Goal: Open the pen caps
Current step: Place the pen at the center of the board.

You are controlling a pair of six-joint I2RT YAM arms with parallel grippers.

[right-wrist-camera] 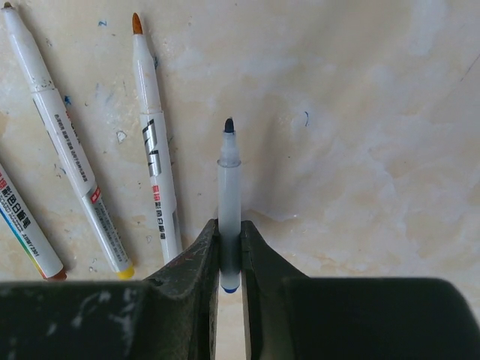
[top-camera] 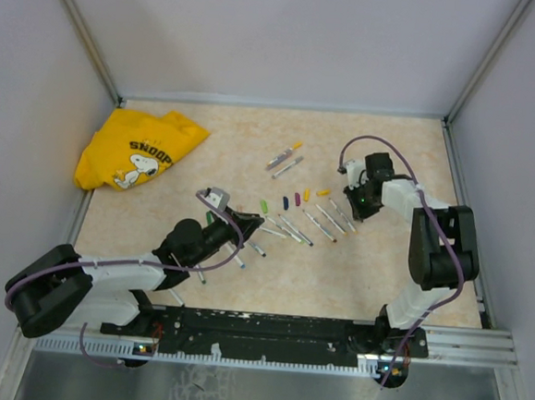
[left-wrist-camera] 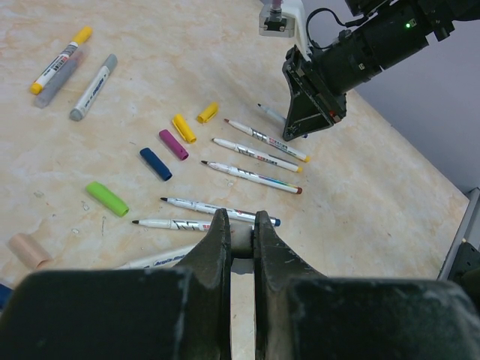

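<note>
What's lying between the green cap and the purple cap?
The dark blue cap, seen in the left wrist view, with the green cap and purple cap either side.

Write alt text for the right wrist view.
The claw grips an uncapped dark-tipped pen, its tip pointing away. Three more uncapped pens lie on the beige table to its left.

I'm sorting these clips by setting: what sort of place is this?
Probably a robot lab test cell: a tabletop walled by grey panels, two robot arms bolted to a rail at its near edge, and marker pens beside loose caps.
</note>
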